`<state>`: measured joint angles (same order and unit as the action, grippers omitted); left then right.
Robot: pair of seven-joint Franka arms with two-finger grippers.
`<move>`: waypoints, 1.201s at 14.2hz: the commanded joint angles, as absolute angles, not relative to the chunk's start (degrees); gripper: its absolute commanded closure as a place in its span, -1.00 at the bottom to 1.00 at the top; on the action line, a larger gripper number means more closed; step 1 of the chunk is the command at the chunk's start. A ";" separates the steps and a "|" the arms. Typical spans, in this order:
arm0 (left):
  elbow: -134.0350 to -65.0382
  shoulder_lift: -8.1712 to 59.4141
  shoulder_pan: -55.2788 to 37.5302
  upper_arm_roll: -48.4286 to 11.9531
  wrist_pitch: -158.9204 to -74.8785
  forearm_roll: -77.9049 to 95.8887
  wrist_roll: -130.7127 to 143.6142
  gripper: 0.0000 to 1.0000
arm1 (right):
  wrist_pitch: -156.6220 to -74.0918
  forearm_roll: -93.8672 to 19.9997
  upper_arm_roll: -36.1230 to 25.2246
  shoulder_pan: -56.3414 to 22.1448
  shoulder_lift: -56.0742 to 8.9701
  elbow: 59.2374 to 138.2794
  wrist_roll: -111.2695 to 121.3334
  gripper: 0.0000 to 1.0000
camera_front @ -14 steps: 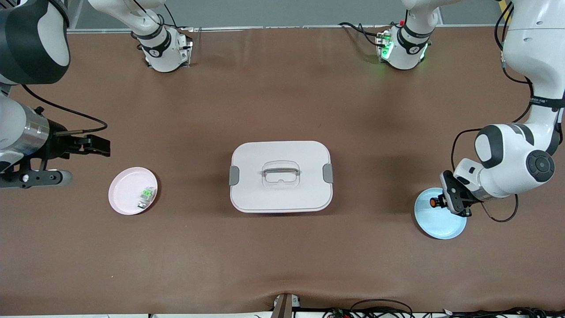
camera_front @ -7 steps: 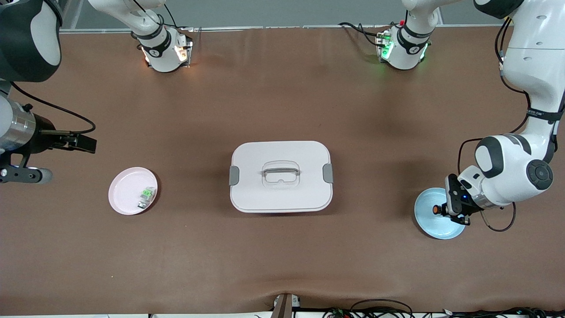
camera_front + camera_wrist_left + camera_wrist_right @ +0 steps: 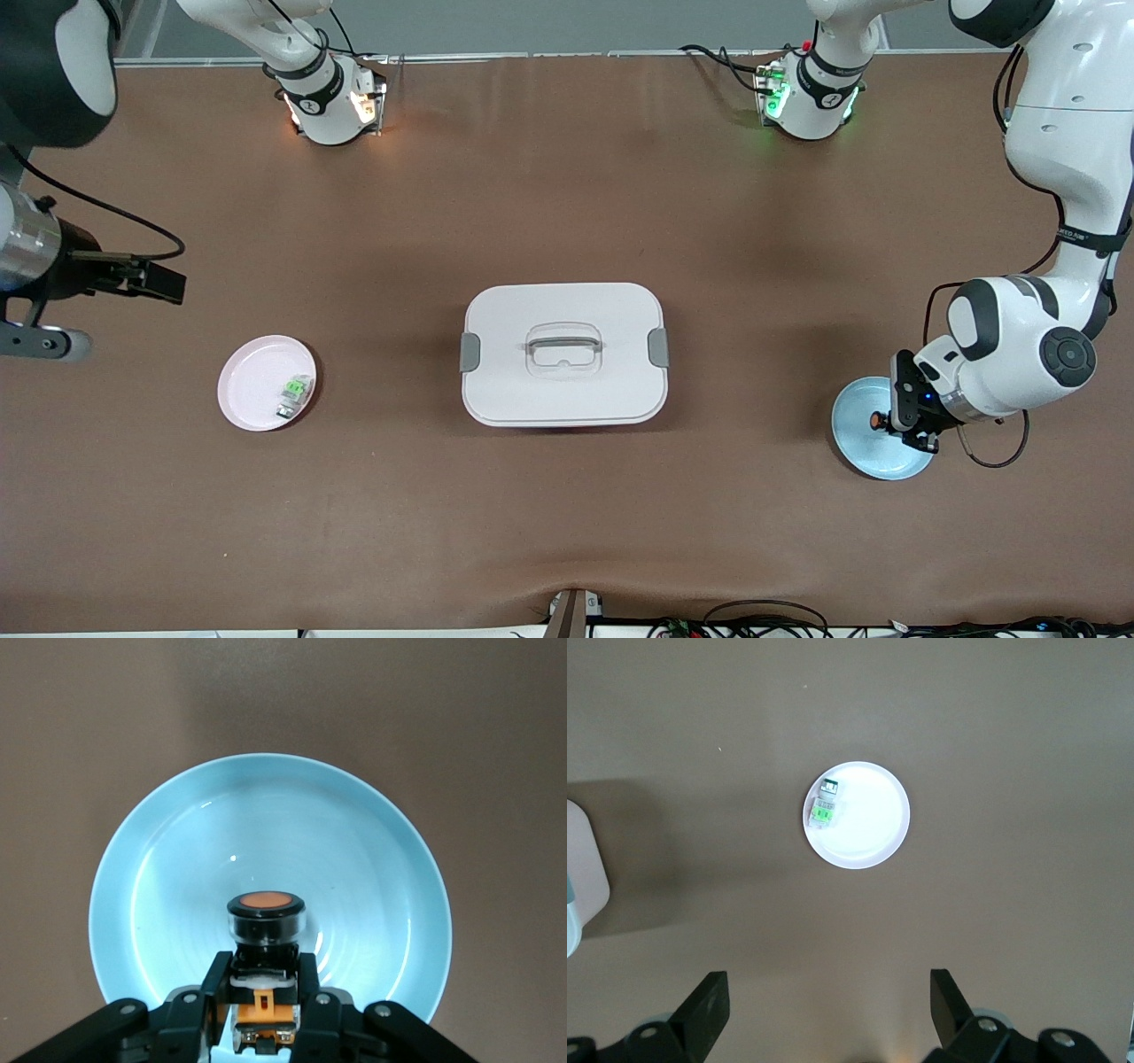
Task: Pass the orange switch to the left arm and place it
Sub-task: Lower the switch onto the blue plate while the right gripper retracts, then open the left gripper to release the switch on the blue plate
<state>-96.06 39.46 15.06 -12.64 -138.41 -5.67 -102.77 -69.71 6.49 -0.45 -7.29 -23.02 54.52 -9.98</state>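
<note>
The tiny black push-button switch with the round orange cap (image 3: 265,930) sits clamped between the two black fingers (image 3: 215,988) of the left tool (image 3: 890,422), which is closed on the switch's body. The orange cap points out past the fingertips. Tool and switch hang over a round, shallow, pale blue plate (image 3: 864,450) that lies on the brown counter (image 3: 567,514) toward the left arm's end. In the left wrist view the switch shows against the plate's glossy inside; whether it touches the plate cannot be told. The white left arm (image 3: 1019,354), with its black joint sections, bends down to the plate from its base at the counter's edge.

In the middle of the counter stands the large white rounded-rectangular plastic box (image 3: 563,354), with grey latches on its two short sides and a grey-trimmed recessed handle in its top. It is well apart from the blue plate.

Toward the right arm's end lies a small round pale pink plate (image 3: 257,390), and in it, near the rim on the side closest to the box, a small green-and-white switch (image 3: 295,395).

The right tool (image 3: 829,1003) hangs over bare counter near the pink plate, its fingers spread wide with nothing between them; the right arm (image 3: 35,257) is drawing back away from the plate.
</note>
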 commanded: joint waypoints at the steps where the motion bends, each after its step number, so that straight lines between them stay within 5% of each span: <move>1: -95.71 39.81 15.03 -12.92 -138.69 -6.86 -103.36 0.68 | -69.78 6.33 0.09 -6.86 -19.51 56.07 -10.11 -1.00; 3: -95.71 40.16 15.03 -12.92 -138.69 -6.86 -103.45 0.48 | -69.09 6.15 0.09 -6.68 -19.42 56.25 -10.20 -1.00; 4: -95.71 40.25 15.03 -12.92 -138.69 -6.86 -103.36 0.13 | -69.00 5.11 -0.09 -6.24 -19.25 57.12 -10.02 -1.00; 5: -95.71 40.51 15.38 -12.92 -138.69 -6.68 -102.58 -0.99 | -69.34 3.36 -0.09 -5.37 -18.46 58.87 -9.76 -1.00; 12: -94.57 39.12 15.38 -13.36 -137.82 -5.72 -102.31 -1.00 | -83.39 -0.79 -0.09 -1.76 -4.50 82.06 -6.24 -1.00; 17: -90.36 37.98 15.82 -13.36 -127.90 0.61 -99.25 -1.00 | -84.38 -0.97 -0.26 -0.97 -3.52 83.85 -5.02 -1.00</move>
<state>-91.42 39.67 15.18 -12.99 -132.13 -0.92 -101.40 -83.14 -0.30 -0.40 -2.03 -5.34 81.23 -6.65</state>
